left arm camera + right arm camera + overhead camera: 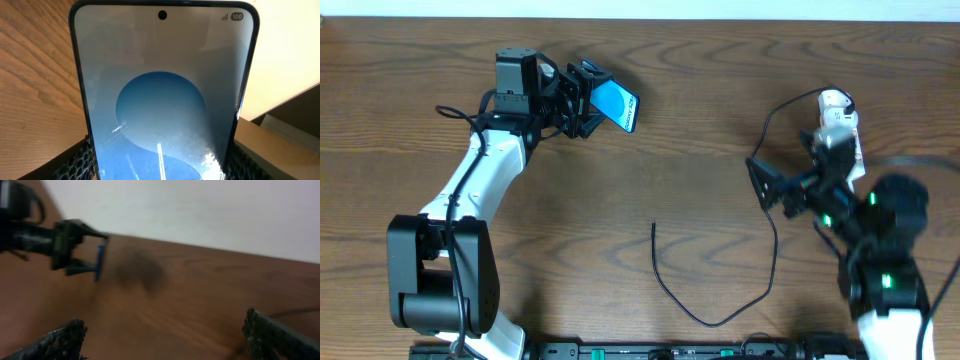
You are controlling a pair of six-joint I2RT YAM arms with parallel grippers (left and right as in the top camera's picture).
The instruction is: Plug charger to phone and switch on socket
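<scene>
The phone [617,104], its blue screen lit, is held up off the table at the back left, with my left gripper [588,100] shut on its sides. In the left wrist view the phone [160,90] fills the frame between the two fingers [75,161]. The charger [715,320], a thin black cable, loops over the middle of the table, and its free tip [653,227] lies bare on the wood. My right gripper [767,186] stands open and empty [165,342] at the right, facing the phone [100,260]. The white socket [837,112] shows partly behind the right arm.
The wooden table [700,80] runs to a pale wall at the back. A dark rail [670,351] lines the front edge between the two arm bases. The left arm [470,190] stretches along the left side.
</scene>
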